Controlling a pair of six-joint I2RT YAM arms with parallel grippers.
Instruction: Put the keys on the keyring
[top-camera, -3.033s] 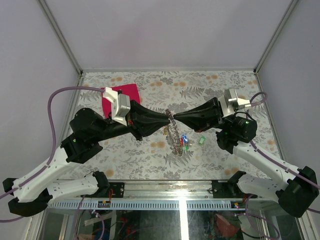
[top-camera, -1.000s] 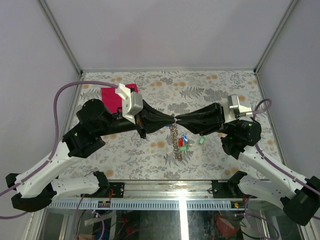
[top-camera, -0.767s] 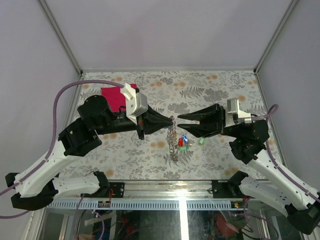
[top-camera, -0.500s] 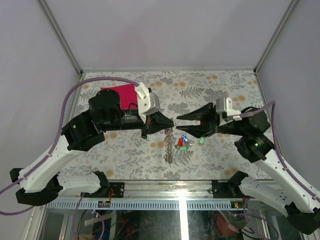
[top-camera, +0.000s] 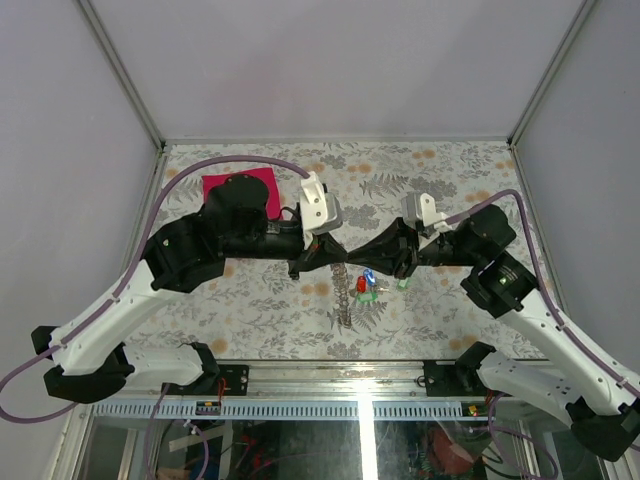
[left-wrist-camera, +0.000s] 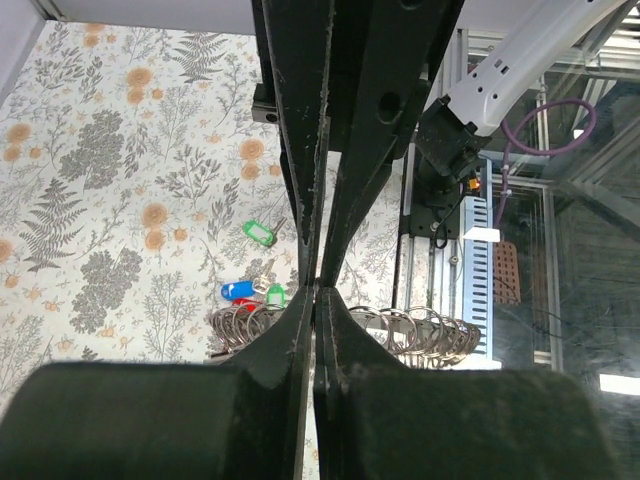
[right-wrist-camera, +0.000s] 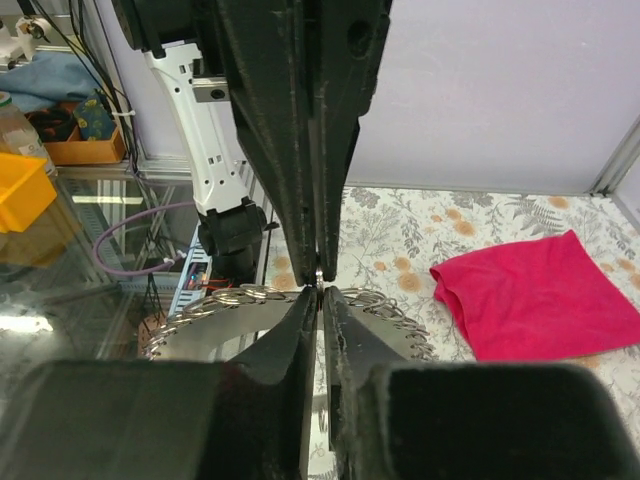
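The left fingers (top-camera: 322, 255) and the right fingers (top-camera: 378, 250) are meeting tip to tip above the flowered table (top-camera: 460, 175), both pinching the keyring (top-camera: 345, 295) at a single spot on its upper edge. The left fingers are pressing fully together on the ring's wire. The right fingers, reaching in from the opposite side, are standing all but closed on the same stretch of wire, with only a hairline gap showing between them in the right wrist view. The keyring is hanging below the joined tips, and in both wrist views its jagged grey coils are fanning out to either side of them. Whether its lower end is touching the table cannot be told. Three keys (top-camera: 365, 285), tagged blue, red and green, are lying bunched on the table a little to the right of the keyring, apart from it. A fourth key (top-camera: 403, 283), with a green tag, is lying alone on the table farther to the right of the keyring, clearly apart from it. A magenta cloth (top-camera: 228, 186) is lying well to the keyring's left, toward the far side of the table.
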